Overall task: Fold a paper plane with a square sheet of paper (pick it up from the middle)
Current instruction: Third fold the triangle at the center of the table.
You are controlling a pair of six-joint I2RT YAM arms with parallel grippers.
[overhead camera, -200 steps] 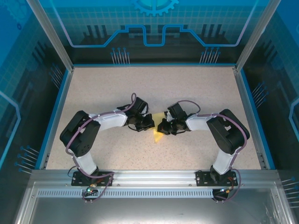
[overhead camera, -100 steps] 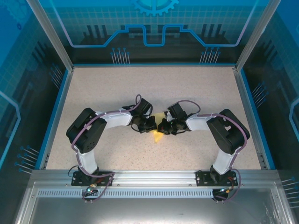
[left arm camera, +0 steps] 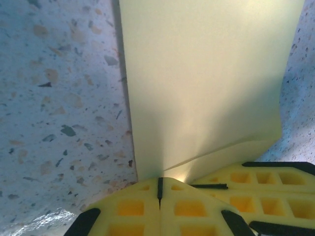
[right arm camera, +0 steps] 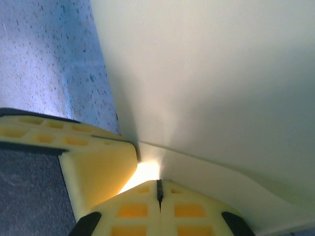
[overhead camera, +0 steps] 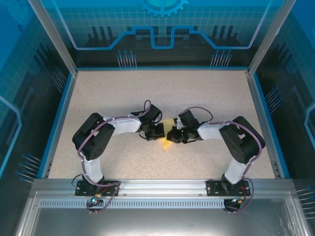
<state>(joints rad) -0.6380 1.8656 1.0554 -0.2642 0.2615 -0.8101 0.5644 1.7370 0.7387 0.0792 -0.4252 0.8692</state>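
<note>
Two pincers meet at desk [overhead camera: 206, 93] centre; left pincer [left arm camera: 160, 191] and right pincer [right arm camera: 159, 191] each shut and pressing on folded pale-yellow paper [overhead camera: 165, 143], lying on the desk, pointed end toward near edge.

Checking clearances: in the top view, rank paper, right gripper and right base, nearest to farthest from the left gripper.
1. paper, touching the left gripper tips.
2. right gripper, just across the paper.
3. right base, near table edge.

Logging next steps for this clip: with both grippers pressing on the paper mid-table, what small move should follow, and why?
Probably keep the left gripper pressing and slide the right gripper to the right along the fold to crease the paper: both are shut and pressing on it, nearly fingertip to fingertip.
</note>
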